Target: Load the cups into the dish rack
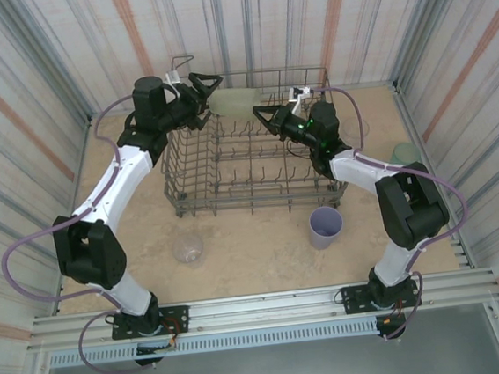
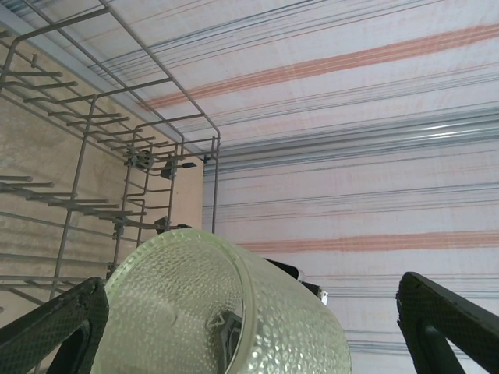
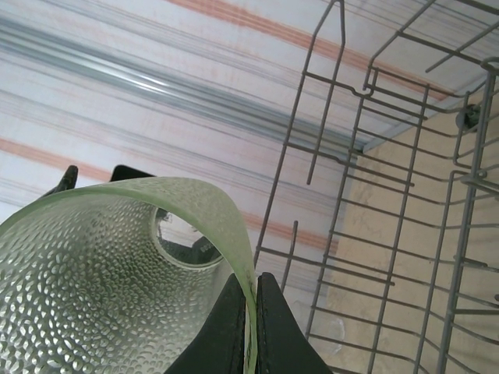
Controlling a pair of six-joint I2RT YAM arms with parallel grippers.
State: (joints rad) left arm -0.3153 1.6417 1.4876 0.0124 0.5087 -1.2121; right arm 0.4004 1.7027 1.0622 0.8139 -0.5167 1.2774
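A pale yellow-green dimpled cup (image 1: 237,100) hangs on its side above the back edge of the grey wire dish rack (image 1: 174,178). My right gripper (image 1: 265,113) is shut on the cup's rim (image 3: 226,234), with the thin wall pinched between its black fingers (image 3: 273,335). My left gripper (image 1: 209,94) is open, its wide-spread fingers (image 2: 54,327) either side of the cup's base (image 2: 179,312); the other finger stands well clear of it. A lavender cup (image 1: 326,226) and a clear cup (image 1: 188,247) stand on the table in front of the rack. A teal cup (image 1: 403,153) is at the right.
The rack's upright tines and tall wire sides (image 3: 390,234) lie just beside and below the held cup. Striped walls close in the table at the back and on both sides. The rack's corner wires (image 2: 140,156) are close to the left gripper.
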